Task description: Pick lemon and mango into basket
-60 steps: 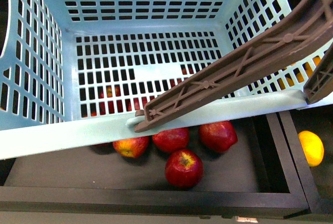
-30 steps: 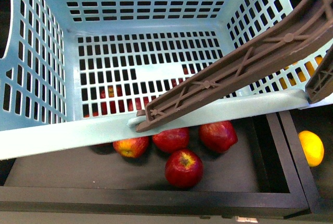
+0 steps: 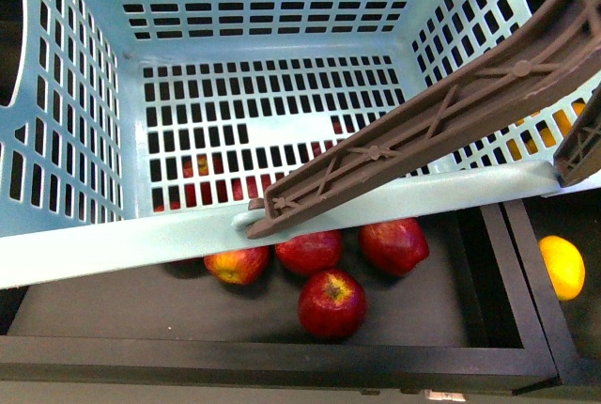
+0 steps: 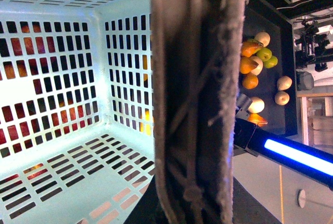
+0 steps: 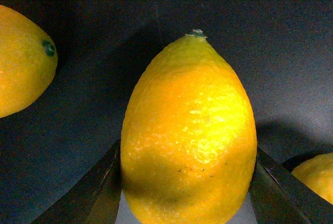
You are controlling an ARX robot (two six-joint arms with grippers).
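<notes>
basket (image 3: 113, 240): light teal, slotted; it fills the upper part of the front view, its near rim above a dark tray (image 3: 235, 348).
handle (image 3: 423, 127): brown and ribbed, slanting across the basket's right half, its end resting on the near rim.
lemon (image 5: 190, 130): bright yellow with pebbled skin, nub end pointing away from the wrist camera, dark tray floor behind it.
right gripper (image 5: 187, 156): its two dark fingers (image 5: 99, 193) sit against either flank of the lemon, clamped on it.
left gripper: lost behind the blurred handle that crosses its wrist view — whether its fingers are apart or together cannot be told.
neighbouring yellow fruit (image 5: 23, 60): near the lemon, not touching it; a green stem button shows.
red apples (image 3: 331, 303): four in the dark tray just below the basket's rim; more red shows through the floor slots.
yellow fruit (image 3: 562, 266): in the next compartment to the right, past a dark divider.
mixed fruit (image 4: 257, 57): orange, green and pale pieces on a black tray beside the basket.
mango: cannot be told for sure — yellow-orange patches (image 3: 554, 127) behind the basket's right wall are too hidden to name.
</notes>
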